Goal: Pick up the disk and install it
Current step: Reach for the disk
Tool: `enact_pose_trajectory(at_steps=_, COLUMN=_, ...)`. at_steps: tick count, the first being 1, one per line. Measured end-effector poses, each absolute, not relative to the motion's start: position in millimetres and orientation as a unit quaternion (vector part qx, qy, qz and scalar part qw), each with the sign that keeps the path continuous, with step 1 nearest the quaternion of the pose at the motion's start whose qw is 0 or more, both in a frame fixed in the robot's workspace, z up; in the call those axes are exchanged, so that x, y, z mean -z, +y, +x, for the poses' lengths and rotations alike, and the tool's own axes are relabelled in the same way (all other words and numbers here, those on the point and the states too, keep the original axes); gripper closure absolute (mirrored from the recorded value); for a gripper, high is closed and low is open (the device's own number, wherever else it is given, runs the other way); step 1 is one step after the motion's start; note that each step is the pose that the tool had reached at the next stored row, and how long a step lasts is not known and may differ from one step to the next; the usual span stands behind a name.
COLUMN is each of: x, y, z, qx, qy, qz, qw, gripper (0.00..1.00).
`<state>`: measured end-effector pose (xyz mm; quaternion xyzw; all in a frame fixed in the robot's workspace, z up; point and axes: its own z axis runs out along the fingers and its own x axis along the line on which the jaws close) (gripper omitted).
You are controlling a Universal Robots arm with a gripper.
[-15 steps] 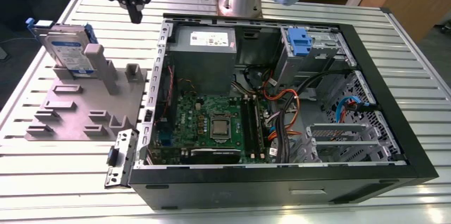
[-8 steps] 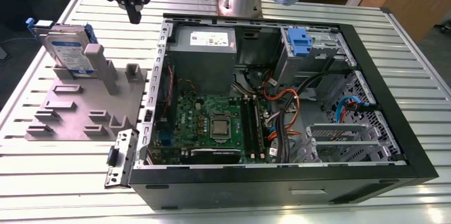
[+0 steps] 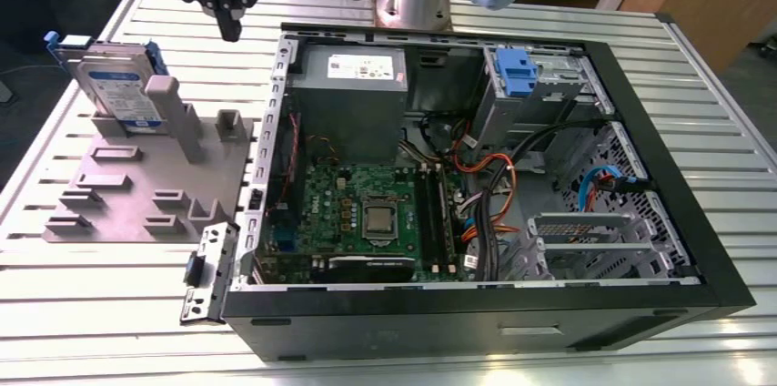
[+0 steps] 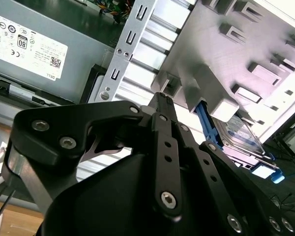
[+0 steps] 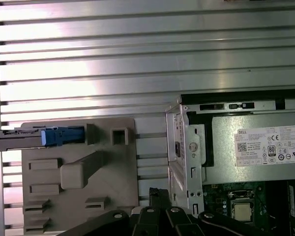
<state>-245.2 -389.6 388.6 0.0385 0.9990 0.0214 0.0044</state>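
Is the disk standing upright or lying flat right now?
Upright: the disk stands on edge in the grey holder, beside the computer case.

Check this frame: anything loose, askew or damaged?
One thing: a small metal bracket lies skewed on the table beside the near corner of the computer case, at the exterior view's left; whether it is attached I cannot tell. The disk stands on edge in the grey fixture. No damage visible.

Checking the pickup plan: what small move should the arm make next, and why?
Probably shift the gripper toward the exterior view's left, over the disk, opening as it goes. The disk stands upright in the grey holder, untouched; the gripper hangs shut and empty, nearer the computer case.
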Motion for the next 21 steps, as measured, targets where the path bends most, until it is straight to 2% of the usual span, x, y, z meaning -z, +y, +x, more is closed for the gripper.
enact_pose_trajectory(at_steps=21, x=-386.9, y=-389.6, z=-250.1, qx=-0.021, qy=0.999, qz=0.039, qw=0.002, gripper=0.89)
